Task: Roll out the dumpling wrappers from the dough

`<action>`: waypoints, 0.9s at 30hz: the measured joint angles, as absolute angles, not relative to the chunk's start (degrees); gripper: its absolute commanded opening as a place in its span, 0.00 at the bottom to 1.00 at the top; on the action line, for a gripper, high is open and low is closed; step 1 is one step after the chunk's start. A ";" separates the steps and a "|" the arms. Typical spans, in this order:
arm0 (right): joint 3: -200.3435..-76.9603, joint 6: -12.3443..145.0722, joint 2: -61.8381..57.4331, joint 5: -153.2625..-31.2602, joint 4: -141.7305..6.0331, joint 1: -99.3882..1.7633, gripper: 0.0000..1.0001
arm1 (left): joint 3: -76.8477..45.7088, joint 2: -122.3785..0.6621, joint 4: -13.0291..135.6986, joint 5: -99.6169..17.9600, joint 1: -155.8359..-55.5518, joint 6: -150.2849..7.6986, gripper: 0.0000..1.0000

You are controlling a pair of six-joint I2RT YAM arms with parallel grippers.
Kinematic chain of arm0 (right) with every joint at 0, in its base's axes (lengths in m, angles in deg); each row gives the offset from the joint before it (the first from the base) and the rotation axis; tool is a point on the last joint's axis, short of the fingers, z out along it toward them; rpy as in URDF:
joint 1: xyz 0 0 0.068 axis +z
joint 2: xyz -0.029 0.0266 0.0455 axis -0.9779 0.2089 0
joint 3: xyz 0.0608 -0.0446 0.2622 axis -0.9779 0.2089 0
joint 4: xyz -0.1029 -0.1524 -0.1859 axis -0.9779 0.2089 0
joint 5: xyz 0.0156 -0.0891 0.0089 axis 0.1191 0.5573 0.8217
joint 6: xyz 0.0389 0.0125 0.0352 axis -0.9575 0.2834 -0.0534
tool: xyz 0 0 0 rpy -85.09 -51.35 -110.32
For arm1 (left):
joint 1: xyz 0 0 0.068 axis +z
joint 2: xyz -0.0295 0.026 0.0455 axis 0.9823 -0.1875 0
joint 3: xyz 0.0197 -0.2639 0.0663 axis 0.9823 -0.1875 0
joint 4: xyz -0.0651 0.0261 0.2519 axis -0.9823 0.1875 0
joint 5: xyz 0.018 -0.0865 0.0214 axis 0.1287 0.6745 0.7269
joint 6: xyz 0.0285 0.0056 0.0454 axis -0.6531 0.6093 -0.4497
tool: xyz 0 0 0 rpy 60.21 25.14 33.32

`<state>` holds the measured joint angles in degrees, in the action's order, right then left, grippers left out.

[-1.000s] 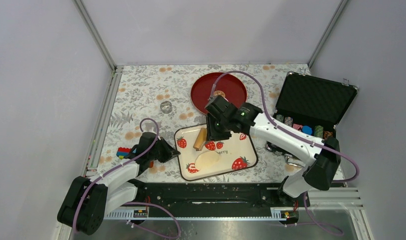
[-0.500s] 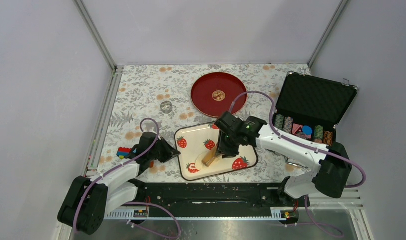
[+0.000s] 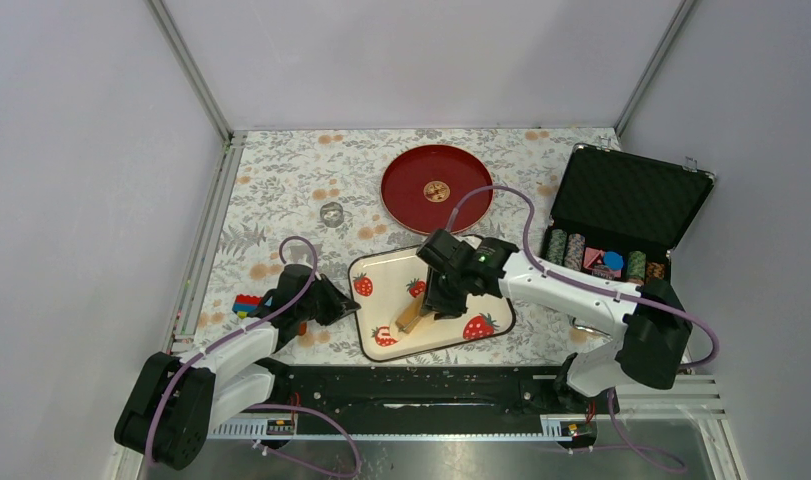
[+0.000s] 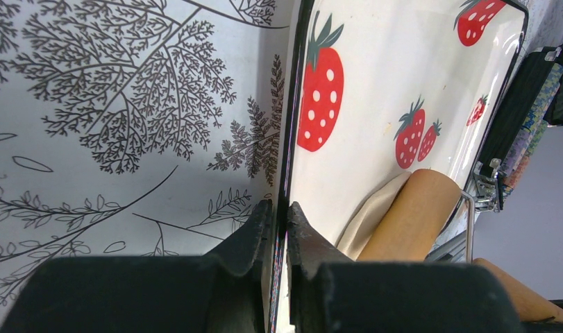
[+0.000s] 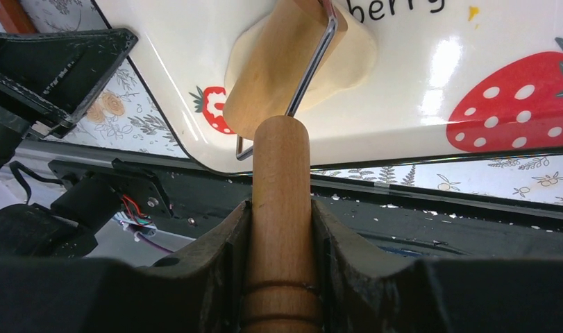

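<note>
Overall light: bright, even and soft, falling from overhead; the pale walls (image 3: 411,60) carry no hot spots.
Shadows: faint and soft-edged on the tray (image 3: 381,270) beneath the roller (image 5: 282,208); deeper gloom below the table's near edge in the right wrist view.
Glare: white highlights on the glossy tray beside the big printed strawberry, right wrist view; a thin bright line along its rim, left wrist view.
Focus: top view crisp throughout; the left gripper (image 4: 279,215) sits close to the lens, dark and soft; the roller's handle is slightly soft.
Contrast: the cream dough (image 5: 355,55) barely separates from the white tray.
Distortion: wide-angle stretch in both wrist views; near objects loom large.
</note>
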<state>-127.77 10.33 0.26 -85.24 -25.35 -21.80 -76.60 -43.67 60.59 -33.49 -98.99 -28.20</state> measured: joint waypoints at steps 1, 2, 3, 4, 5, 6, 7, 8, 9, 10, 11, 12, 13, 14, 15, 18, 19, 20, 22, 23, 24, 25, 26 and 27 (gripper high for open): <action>-127.79 10.33 0.48 -84.72 -25.59 -21.25 0.00 | -76.60 -43.67 60.59 -33.49 -98.99 -28.20 0.00; -127.79 10.31 0.68 -84.26 -25.75 -20.71 0.00 | -76.60 -43.67 60.59 -33.49 -98.99 -28.20 0.00; -127.79 10.29 0.86 -83.93 -25.90 -20.29 0.00 | -76.60 -43.67 60.59 -33.49 -98.99 -28.20 0.00; -127.79 10.24 0.99 -83.63 -26.10 -20.03 0.00 | -76.60 -43.67 60.59 -33.49 -98.99 -28.20 0.00; -127.79 10.15 1.16 -83.49 -26.25 -19.81 0.00 | -76.60 -43.67 60.59 -33.49 -98.99 -28.20 0.00; -127.81 10.07 1.42 -83.43 -26.53 -19.70 0.00 | -76.60 -43.67 60.59 -33.49 -98.99 -28.20 0.00; -127.90 10.02 1.64 -83.41 -26.75 -19.64 0.00 | -76.60 -43.67 60.59 -33.49 -98.99 -28.20 0.00; -127.94 9.87 1.82 -83.41 -27.01 -19.61 0.00 | -76.60 -43.67 60.59 -33.49 -98.99 -28.20 0.00; -127.92 9.72 1.88 -83.43 -27.32 -19.57 0.00 | -76.60 -43.67 60.59 -33.49 -98.99 -28.20 0.00; -127.75 9.50 1.88 -83.47 -27.63 -19.53 0.00 | -76.60 -43.67 60.56 -33.49 -98.99 -28.20 0.00; -127.42 9.19 1.82 -83.63 -27.98 -19.53 0.00 | -76.60 -43.67 60.56 -33.49 -98.99 -28.20 0.00; -126.85 8.78 1.58 -83.80 -28.61 -19.50 0.00 | -76.60 -43.67 60.56 -33.49 -98.99 -28.20 0.00; -126.11 8.41 1.23 -84.22 -29.11 -19.46 0.00 | -76.60 -43.67 60.56 -33.49 -98.99 -28.20 0.00; -124.71 7.66 0.48 -84.85 -30.36 -19.44 0.00 | -76.60 -43.67 60.56 -33.49 -98.99 -28.20 0.00; -124.34 7.38 0.29 -85.09 -30.66 -19.44 0.00 | -76.60 -43.67 60.56 -33.49 -98.99 -28.20 0.00; -120.86 5.43 -1.29 -86.66 -33.70 -19.44 0.00 | -76.60 -43.67 60.56 -33.49 -98.99 -28.20 0.00; -119.53 4.60 -1.90 -87.32 -34.77 -19.44 0.00 | -76.60 -43.67 60.59 -33.49 -98.99 -28.20 0.00; -118.30 3.82 -2.49 -87.87 -35.78 -19.46 0.00 | -76.60 -43.67 60.59 -33.52 -98.99 -28.20 0.00; -116.49 2.64 -3.54 -88.89 -37.51 -19.57 0.00 | -76.60 -43.67 60.56 -33.52 -98.99 -28.20 0.00; -115.92 2.26 -3.82 -89.18 -38.03 -19.61 0.00 | -76.60 -43.67 60.56 -33.52 -98.99 -28.20 0.00; -115.27 1.85 -4.17 -89.66 -38.73 -19.68 0.00 | -76.60 -43.67 60.56 -33.54 -98.96 -28.22 0.00; -114.61 1.39 -4.43 -90.18 -39.43 -19.77 0.00 | -76.60 -43.67 60.56 -33.56 -98.90 -28.22 0.00; -114.02 1.06 -4.70 -90.42 -40.04 -19.85 0.00 | -76.60 -43.67 60.56 -33.54 -98.83 -28.22 0.00; -113.65 0.80 -4.94 -90.64 -40.48 -19.90 0.00 | -76.60 -43.67 60.56 -33.54 -98.81 -28.20 0.00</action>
<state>-113.65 0.80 -4.94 -90.64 -40.48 -19.90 -76.60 -43.67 60.56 -33.54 -98.81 -28.20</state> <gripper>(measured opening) 0.391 0.080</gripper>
